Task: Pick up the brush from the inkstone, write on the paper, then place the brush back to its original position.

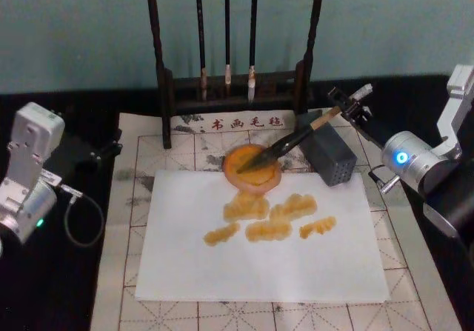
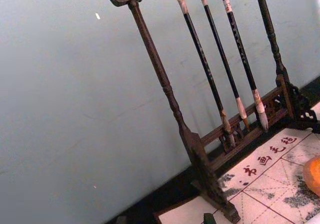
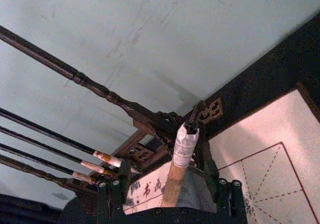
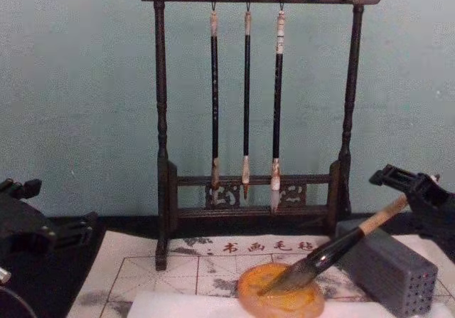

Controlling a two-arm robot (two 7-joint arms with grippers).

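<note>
The right claw (image 1: 349, 109) hangs at 2 o'clock from the inkstone (image 1: 231, 169). Its black fingers (image 3: 226, 194) stand apart, one on either side of the brush (image 1: 292, 142), with a gap to the handle on both sides, so it is open and not gripping. The brush slants from there down toward 8 o'clock. Its tan bamboo handle with the white-wrapped end passes over the top of the grey perforated block (image 1: 332, 157), and its dark tuft lies in the round, glossy amber dish. At 6 o'clock from the dish, the smooth white paper (image 1: 259, 272) carries wavy amber strokes. It lies on a cream gridded mat (image 1: 141, 168). At 12 o'clock stands a dark turned-wood rack (image 4: 160, 154) hung with three thin brushes (image 4: 247, 97). The left claw (image 1: 100, 153) sits parked at 9 o'clock, off the mat.
</note>
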